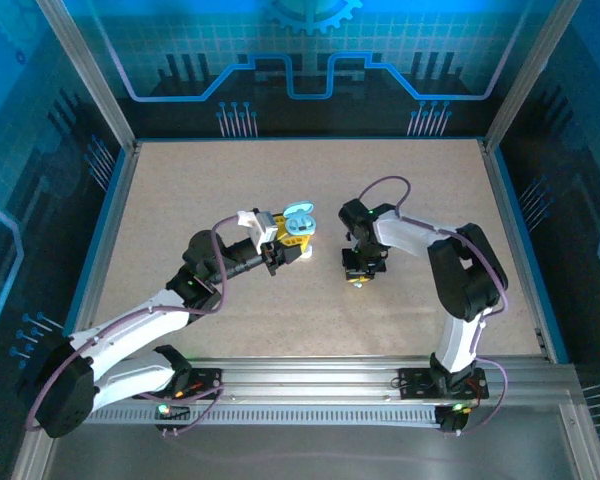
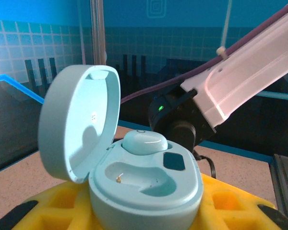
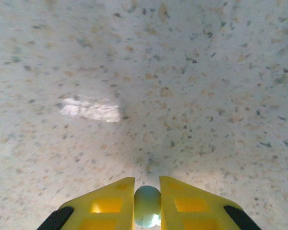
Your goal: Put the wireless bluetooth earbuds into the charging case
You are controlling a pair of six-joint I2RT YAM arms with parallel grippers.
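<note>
Clamps open charging case [image 2: 144, 187] in left hand [image 1: 294, 236].
Pinches pale earbud [image 3: 147, 207] in right hand [image 3: 147, 191], closed tight, over counter [image 3: 182, 72].

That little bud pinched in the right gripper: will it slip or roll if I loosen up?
Likely slippery: the earbud looks smooth and rounded, held only near the tips of the right gripper. Probably rolls if dropped on the flat table. It seems very light, so a small nudge could shift it.
</note>
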